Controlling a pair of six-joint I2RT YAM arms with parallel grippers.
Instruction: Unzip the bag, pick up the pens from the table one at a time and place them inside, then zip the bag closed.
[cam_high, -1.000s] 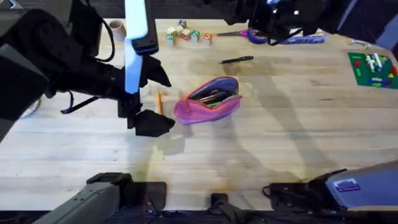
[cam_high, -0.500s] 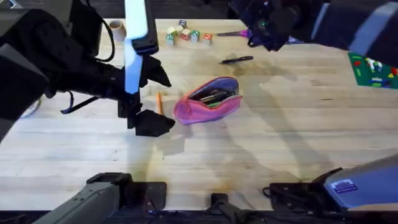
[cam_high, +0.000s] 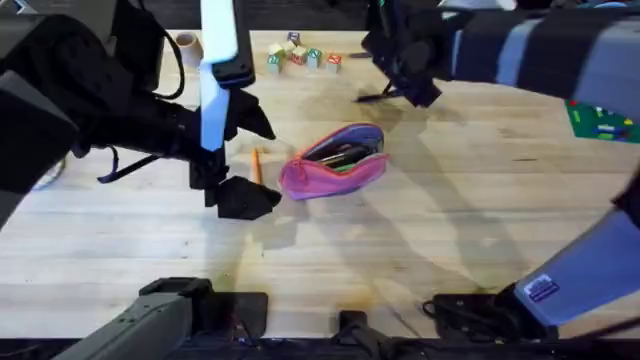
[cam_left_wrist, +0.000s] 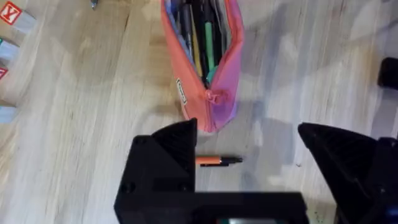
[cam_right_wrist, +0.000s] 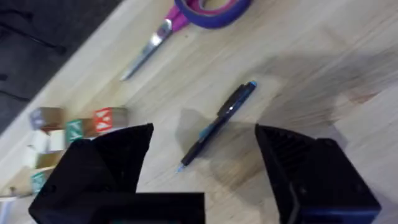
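The pink bag (cam_high: 335, 160) lies unzipped mid-table with several pens showing inside (cam_left_wrist: 202, 50). An orange pen (cam_high: 256, 164) lies just left of the bag's end, on the table (cam_high: 440, 230). My left gripper (cam_high: 248, 160) hovers open above the orange pen (cam_left_wrist: 217, 160), which lies close to one finger (cam_left_wrist: 165, 155). The black pen (cam_right_wrist: 217, 124) lies farther back, near the blocks. My right gripper (cam_right_wrist: 202, 168) is open right above it, and in the overhead view the gripper (cam_high: 405, 78) covers part of the black pen (cam_high: 368, 97).
Purple-handled scissors (cam_right_wrist: 186, 18) lie beyond the black pen. Lettered wooden blocks (cam_high: 300, 55) stand at the back, and a small roll (cam_high: 187, 45) at the back left. A green board (cam_high: 600, 120) lies at the far right, partly under my right arm.
My right arm has swung left and toward the black pen, from beyond the scissors to right over the pen. The left arm, the bag and the orange pen have not moved.
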